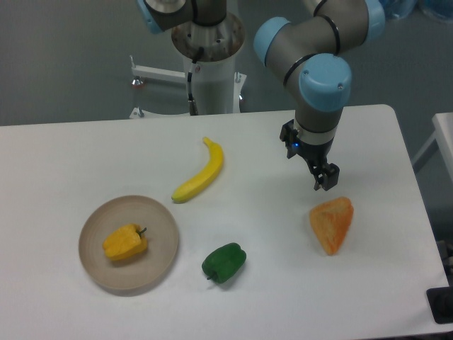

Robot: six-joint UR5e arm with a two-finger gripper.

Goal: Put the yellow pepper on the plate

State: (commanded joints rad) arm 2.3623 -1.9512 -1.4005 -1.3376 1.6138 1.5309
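The yellow pepper (125, 242), small and blocky with a short dark stem, lies on the beige plate (158, 266) at the front left of the table. My gripper (323, 178) hangs over the right side of the table, far from the plate and high up behind the orange wedge. It holds nothing. From this angle I cannot tell how far apart the fingers are.
A banana (201, 173) lies in the middle of the table. A green pepper (224, 262) sits right of the plate. An orange wedge-shaped piece (333, 223) lies at the right, in front of the gripper and well below it. The arm's base (209, 57) stands behind the table.
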